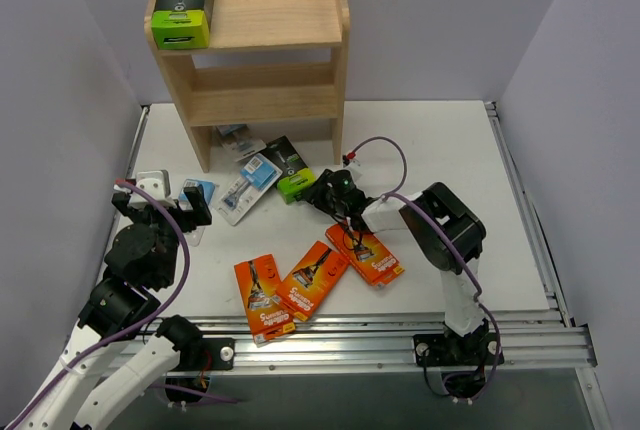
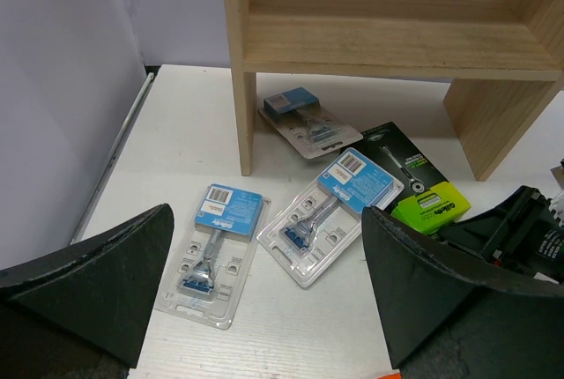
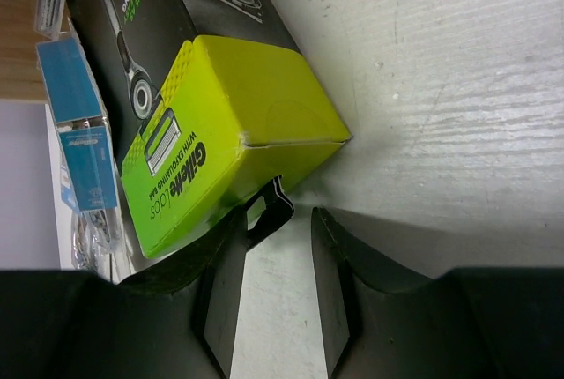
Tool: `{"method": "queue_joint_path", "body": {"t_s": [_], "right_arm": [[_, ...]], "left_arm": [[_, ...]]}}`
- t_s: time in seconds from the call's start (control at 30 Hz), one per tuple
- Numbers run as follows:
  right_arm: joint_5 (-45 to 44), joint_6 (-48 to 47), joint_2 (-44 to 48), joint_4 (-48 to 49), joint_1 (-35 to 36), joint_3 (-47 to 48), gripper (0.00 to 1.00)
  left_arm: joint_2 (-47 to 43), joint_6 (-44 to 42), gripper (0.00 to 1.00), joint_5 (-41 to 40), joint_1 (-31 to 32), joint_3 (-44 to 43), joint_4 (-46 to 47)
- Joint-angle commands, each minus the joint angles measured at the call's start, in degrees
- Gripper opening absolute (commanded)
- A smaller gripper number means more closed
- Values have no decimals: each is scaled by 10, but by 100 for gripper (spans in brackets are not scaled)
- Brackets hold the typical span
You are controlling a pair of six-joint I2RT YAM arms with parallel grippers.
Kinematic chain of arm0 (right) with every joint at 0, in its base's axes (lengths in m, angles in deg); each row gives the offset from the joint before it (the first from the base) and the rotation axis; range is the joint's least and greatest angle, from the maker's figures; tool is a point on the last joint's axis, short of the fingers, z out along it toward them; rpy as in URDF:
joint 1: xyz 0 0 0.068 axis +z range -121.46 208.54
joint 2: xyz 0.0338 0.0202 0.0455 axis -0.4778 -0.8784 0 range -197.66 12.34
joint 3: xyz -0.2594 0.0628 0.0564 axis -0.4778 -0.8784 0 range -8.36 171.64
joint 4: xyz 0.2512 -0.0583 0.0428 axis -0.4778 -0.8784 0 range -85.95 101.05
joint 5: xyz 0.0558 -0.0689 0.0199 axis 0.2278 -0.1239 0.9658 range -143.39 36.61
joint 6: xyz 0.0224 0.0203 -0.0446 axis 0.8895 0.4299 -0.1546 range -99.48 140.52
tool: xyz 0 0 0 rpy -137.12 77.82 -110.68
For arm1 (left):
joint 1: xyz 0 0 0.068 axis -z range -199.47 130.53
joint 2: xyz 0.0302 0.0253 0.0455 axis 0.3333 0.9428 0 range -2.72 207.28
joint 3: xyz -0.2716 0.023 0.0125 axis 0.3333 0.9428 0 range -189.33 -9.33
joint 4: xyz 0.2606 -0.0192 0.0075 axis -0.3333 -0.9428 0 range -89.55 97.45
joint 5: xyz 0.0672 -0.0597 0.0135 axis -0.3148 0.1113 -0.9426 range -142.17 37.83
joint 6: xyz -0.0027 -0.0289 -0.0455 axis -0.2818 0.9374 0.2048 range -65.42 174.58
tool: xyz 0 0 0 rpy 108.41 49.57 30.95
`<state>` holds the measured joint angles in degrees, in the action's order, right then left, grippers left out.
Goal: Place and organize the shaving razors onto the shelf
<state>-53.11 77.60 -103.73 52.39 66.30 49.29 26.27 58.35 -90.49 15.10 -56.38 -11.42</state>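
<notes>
Top external: shelf [image 1: 270, 20] on white table [image 1: 450, 150]

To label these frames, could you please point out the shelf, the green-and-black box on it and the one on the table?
shelf [image 1: 275, 18]: top external view, bare part of top board.
upper box [image 1: 182, 2]: top external view, black face.
tabletop box [image 3: 242, 101]: right wrist view, lime end.

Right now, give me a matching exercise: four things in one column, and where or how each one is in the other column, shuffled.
Column one:
1 orange boxes
2 shelf
3 left end effector
4 right end effector

Column two:
a narrowly open at the lower green box's lime end
b wide open, facing blister packs
c lying flat on the table, front centre
d carries the upper green box on its top tier

Pairs: 1c, 2d, 3b, 4a
</notes>
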Motion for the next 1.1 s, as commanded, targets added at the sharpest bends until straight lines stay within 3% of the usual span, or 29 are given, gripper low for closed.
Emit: {"method": "queue_joint_path", "body": {"t_s": [0.0,0.47,1.07], "right_arm": [[-8,6,-16,25,-7,19,31],[-8,20,34,21,-7,6,1],[-8,-21,226,-90,42,16,0]], "left_arm": [[4,-2,97,5,5,-2,28],[7,-2,97,2,7,1,33],[11,-5,97,-16,9,2,30]]}}
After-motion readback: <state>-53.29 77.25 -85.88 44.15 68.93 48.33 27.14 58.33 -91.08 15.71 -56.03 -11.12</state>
